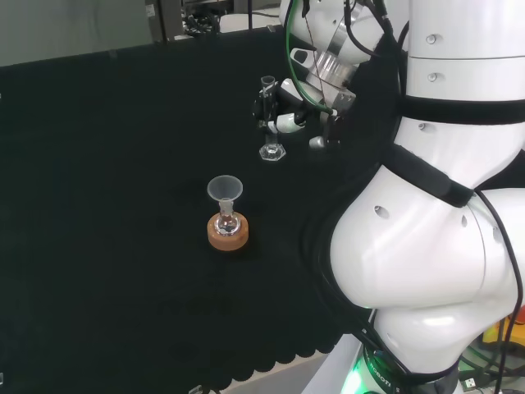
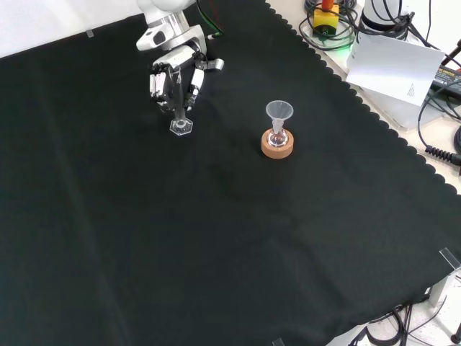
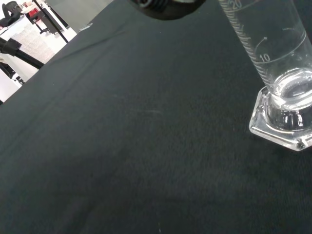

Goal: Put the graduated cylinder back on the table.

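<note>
The hand is reaching down from the top of the front view, its fingers curling round the upper part of the cylinder, which is standing upright. The cylinder's six-sided foot is sitting on the cloth, or just at it; contact between foot and cloth cannot be told for sure. In the head view the hand is gripping the cylinder from the right, with the tube's open top showing above the fingers and the foot showing below them on the cloth. The wrist view is looking past the palm at the cylinder's lower tube with its printed marks and at the clear foot lying against the cloth. The tube is looking empty. Nearer the camera in the head view, a small flask is sitting in a cork ring with a funnel in its neck, well apart from the cylinder. In the front view the same flask, ring and funnel are standing to the right of the cylinder.
</note>
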